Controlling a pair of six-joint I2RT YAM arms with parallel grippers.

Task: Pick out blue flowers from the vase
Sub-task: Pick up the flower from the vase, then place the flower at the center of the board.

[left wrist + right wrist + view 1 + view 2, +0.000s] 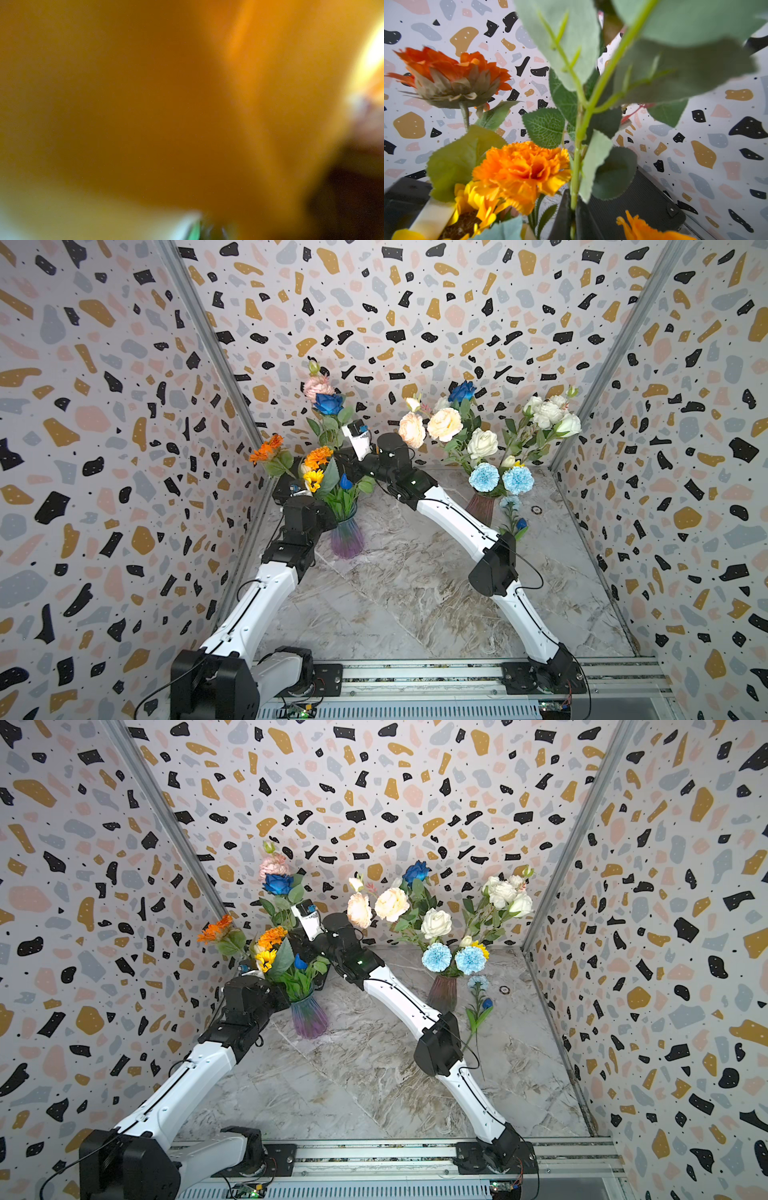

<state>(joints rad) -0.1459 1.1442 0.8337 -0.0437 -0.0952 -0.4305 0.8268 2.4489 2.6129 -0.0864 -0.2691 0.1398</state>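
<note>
Right gripper (572, 207) clamps one leafy stem (575, 166); left gripper closed.
I count one purple vase (347, 539), one pink vase (480, 508), one blue-flower stem (478, 1006) beside it.

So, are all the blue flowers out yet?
Not yet. Done: one blue stem lies on the table. In hand: the right gripper is shut on a green stem, seemingly the blue rose's. Left: a blue bud in the purple vase, plus two pale blue pom-poms and another blue rose in the pink vase.
</note>
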